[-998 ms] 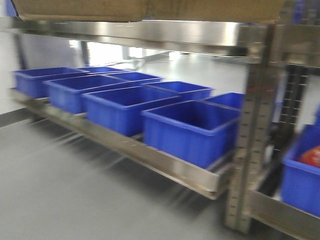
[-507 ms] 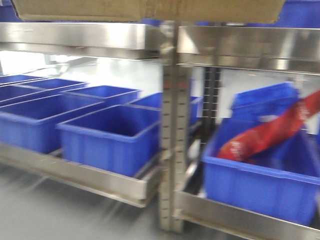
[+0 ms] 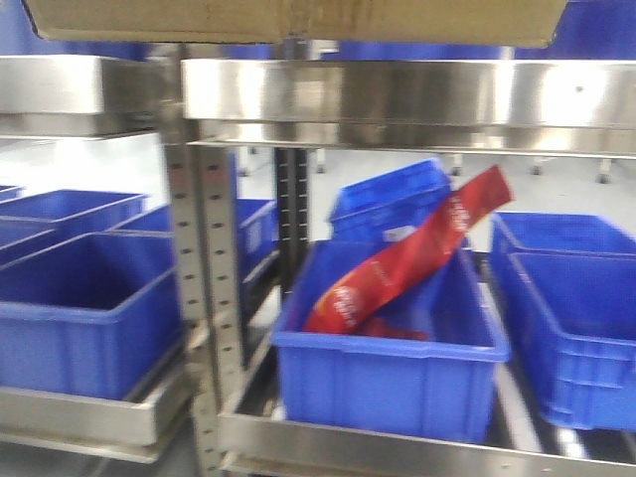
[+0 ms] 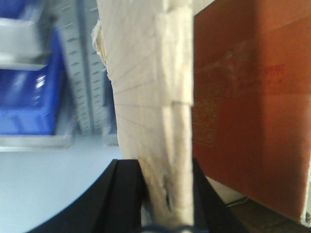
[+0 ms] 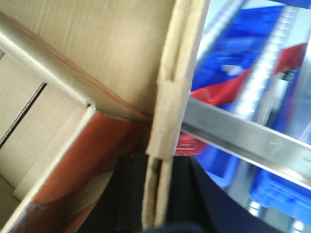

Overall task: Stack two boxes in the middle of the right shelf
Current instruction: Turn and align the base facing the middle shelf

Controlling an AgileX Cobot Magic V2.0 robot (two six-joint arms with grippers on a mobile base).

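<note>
**Cardboard box** [image 3: 298,20]: one counted, a tan strip across 12 o'clock of the front view, directly above the lip of the shelf board [image 3: 397,91]. Whether it touches the board cannot be told. A faint vertical seam near its middle leaves a second box undecided.

**Left fingers** [image 4: 124,194]: two black fingers entering from 6 o'clock of the left wrist view, closed narrowly on a doubled, upright cardboard wall. The box's red-brown printed face lies at 3 o'clock of them.

**Right fingers** [image 5: 129,194]: two dark fingers, likewise from 6 o'clock, clamped on a doubled cardboard edge. The box interior opens toward 9 o'clock, and a bright steel lip runs off toward 4 o'clock behind the edge. The arms themselves are out of view.

**Shelf:** the board sits to the right of the grey perforated uprights [image 3: 204,298]. A second steel lip [image 3: 60,84] continues at the same level at 9 o'clock.

**Blue bins:** four show in the right bay below the board.
- a front bin [image 3: 388,383]
- a tilted bin [image 3: 393,194] at 12 o'clock of the front bin
- a near side bin [image 3: 581,343] at 3 o'clock
- a far side bin [image 3: 561,231] at 2 o'clock

At least three left-bay bins [image 3: 79,318] are visible.

**Red packet** [image 3: 417,260]: one, leaning in the front bin, with its upper end toward 1 o'clock.
</note>
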